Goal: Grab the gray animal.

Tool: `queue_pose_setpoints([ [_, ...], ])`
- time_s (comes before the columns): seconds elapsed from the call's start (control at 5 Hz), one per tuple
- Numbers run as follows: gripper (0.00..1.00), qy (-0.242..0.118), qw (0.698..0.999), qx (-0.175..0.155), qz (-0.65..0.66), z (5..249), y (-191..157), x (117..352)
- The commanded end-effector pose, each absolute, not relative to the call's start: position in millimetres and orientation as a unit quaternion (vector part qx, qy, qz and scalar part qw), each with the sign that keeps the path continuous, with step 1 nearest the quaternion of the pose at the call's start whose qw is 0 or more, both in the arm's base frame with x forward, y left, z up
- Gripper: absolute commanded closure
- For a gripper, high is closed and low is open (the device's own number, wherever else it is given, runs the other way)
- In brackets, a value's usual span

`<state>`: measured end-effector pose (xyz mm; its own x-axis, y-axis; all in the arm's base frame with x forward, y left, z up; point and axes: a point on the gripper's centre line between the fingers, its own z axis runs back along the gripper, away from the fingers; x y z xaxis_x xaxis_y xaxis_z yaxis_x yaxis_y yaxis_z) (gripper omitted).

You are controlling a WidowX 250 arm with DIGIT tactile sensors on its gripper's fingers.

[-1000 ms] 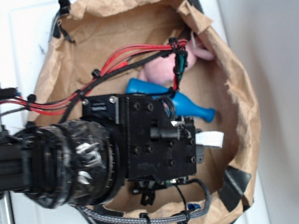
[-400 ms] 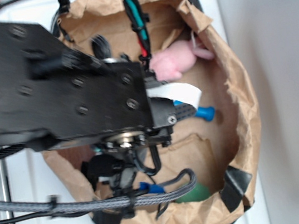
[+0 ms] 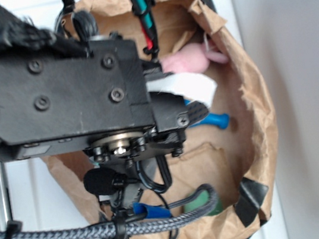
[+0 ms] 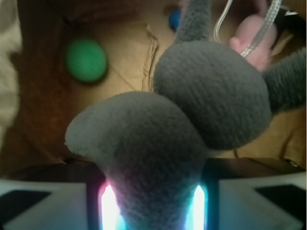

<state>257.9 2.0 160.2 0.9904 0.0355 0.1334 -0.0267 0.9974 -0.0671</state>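
Tool (image 4: 152, 211) higher, gray animal (image 4: 192, 105) aboard

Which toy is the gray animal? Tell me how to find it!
Look at the big crumpled brown paper bag. In the wrist view, the gray animal fills the middle, squeezed between the gripper with its glowing fingers. It is dark gray, fuzzy and long-eared, unlike the pink plush animal, the blue bottle and the round green thing.

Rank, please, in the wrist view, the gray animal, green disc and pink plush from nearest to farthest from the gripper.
1. Gray animal: clamped in the gripper, filling the centre.
2. Green disc: upper left, on the paper bag.
3. Pink plush: upper right, behind the gray animal; close to call against the disc.
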Motion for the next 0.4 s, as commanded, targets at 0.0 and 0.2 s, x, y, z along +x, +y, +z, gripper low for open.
queue_pose_setpoints([
  [0.0, 1.0, -0.119, 0.991, -0.028, 0.05, 221.1, 26.6, 262.6],
  [0.2, 1.0, -0.121, 0.99, -0.03, 0.059, 226.1, 34.9, 261.3],
])
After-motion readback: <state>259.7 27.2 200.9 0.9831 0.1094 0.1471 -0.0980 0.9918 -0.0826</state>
